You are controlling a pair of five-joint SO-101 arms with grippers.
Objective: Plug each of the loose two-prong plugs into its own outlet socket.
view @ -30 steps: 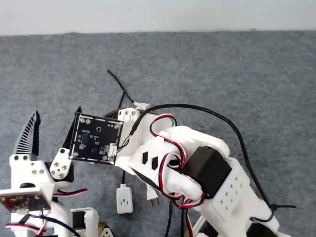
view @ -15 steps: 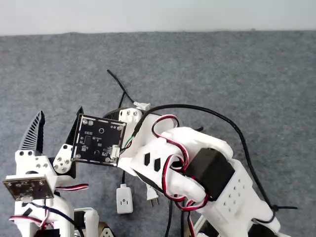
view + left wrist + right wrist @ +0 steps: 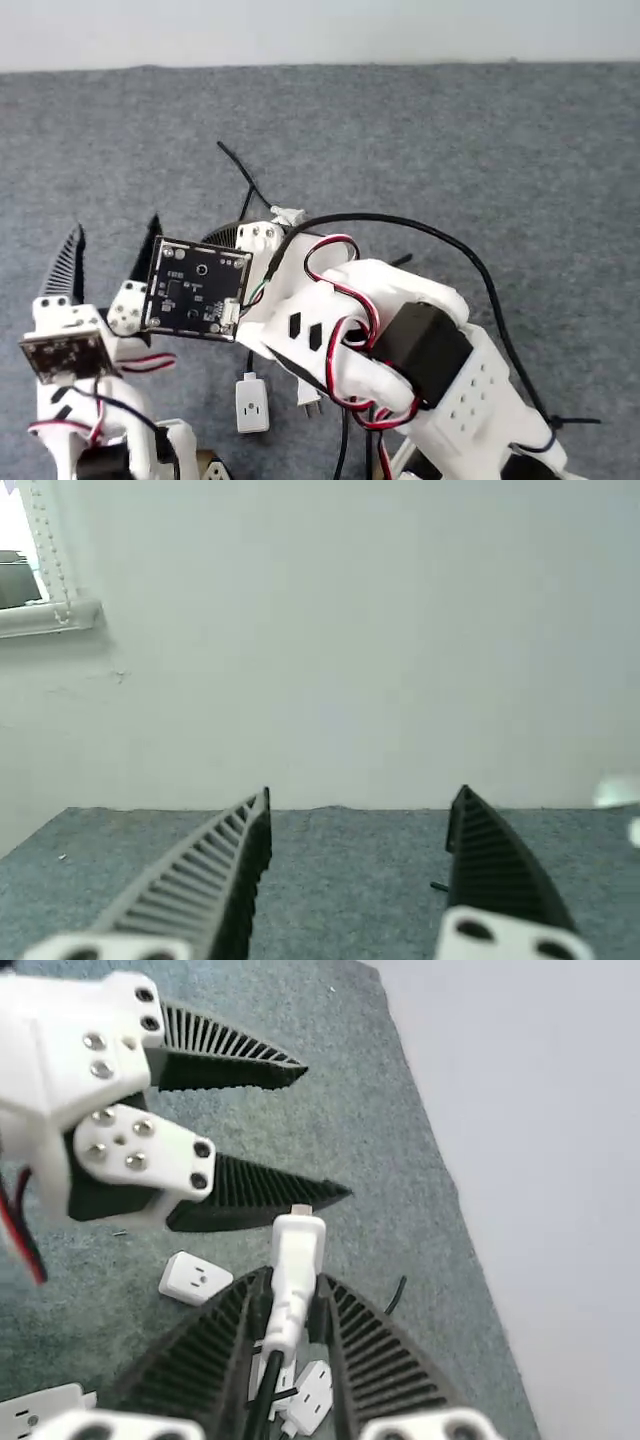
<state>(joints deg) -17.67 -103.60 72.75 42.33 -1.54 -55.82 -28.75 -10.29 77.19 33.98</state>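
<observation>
Since the earlier frames, the left claw (image 3: pixel 116 224) has been drawn down and a little inward, its wrist shifted towards the middle of the grey surface (image 3: pixel 520 180). The right arm (image 3: pixel 400 340) is hardly shifted.

In the high view, the left claw is seen spread wide with nothing in it, just beside the right arm's wrist. A white plug (image 3: pixel 285 213) juts out beyond that wrist. A socket (image 3: pixel 252 403) on a black cord (image 3: pixel 249 360) and a loose plug (image 3: pixel 308 393) lie close to the arms' bases.

In the left wrist view, the two fingers (image 3: pixel 200 880) are held well apart over bare surface, with a pale wall (image 3: pixel 350 630) behind.

In the right wrist view, the right claw (image 3: pixel 295 1280) is clenched on the plug, whose long axis runs in line with the fingers and whose free end points out past the tips, towards the left claw. A second socket (image 3: pixel 195 1278) lies flat on the surface below, near the left claw's lower finger.

The plug end is judged to point along the surface rather than down at a socket face. It would likely have to be tipped down by the right arm, which carries it, while the nearer left claw could steady the socket.
</observation>
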